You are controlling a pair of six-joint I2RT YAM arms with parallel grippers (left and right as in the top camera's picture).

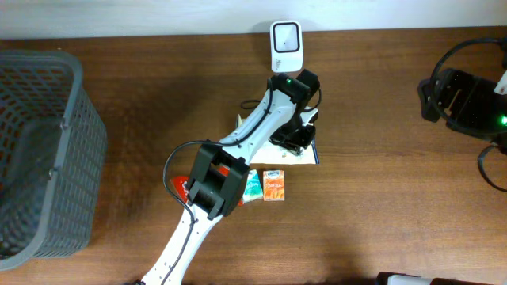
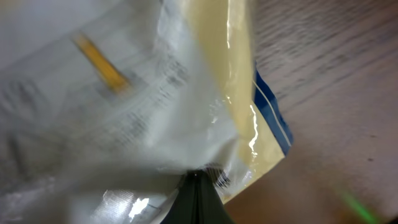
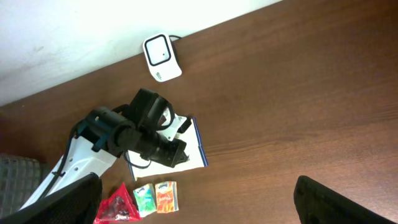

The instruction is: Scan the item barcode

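Left gripper (image 2: 198,186) found pinched together on the edge of the white packet (image 2: 124,112), which sits directly beneath it, with the scanner (image 1: 285,41) close ahead of the fingers; right gripper (image 3: 199,193) stands wide apart, empty, much farther off

The left arm (image 1: 238,146) reaches across the wood desk (image 1: 380,198), its hand (image 1: 295,141) down on a white, blue-edged pouch (image 1: 310,158). A white scanner (image 1: 285,43) stands just beyond, at the far edge. Beside the arm lie a green packet (image 1: 253,186), an orange packet (image 1: 274,187) and a red packet (image 1: 181,188). A grey basket (image 1: 85,134) sits at the left, and the right arm (image 1: 467,99) is far right.
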